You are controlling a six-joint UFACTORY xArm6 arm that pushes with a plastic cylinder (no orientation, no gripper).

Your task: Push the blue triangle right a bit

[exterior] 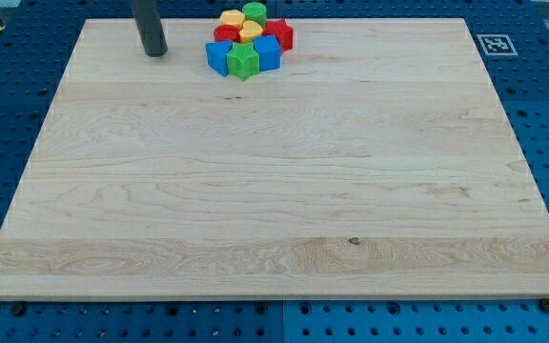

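Several blocks sit packed in a cluster at the view's top centre of the wooden board (274,191). A blue block (218,56) lies at the cluster's left edge and a second blue block (268,51) at its lower right; I cannot tell which one is the triangle. A green block (243,62) sits between them. My tip (154,53) rests on the board to the left of the cluster, about a block's width apart from the left blue block and touching nothing.
Behind the blue blocks are two red blocks (280,35) (224,33), two yellow blocks (233,18) (250,31) and a green block (254,12). A printed marker (495,43) sits at the board's top right corner. Blue pegboard surrounds the board.
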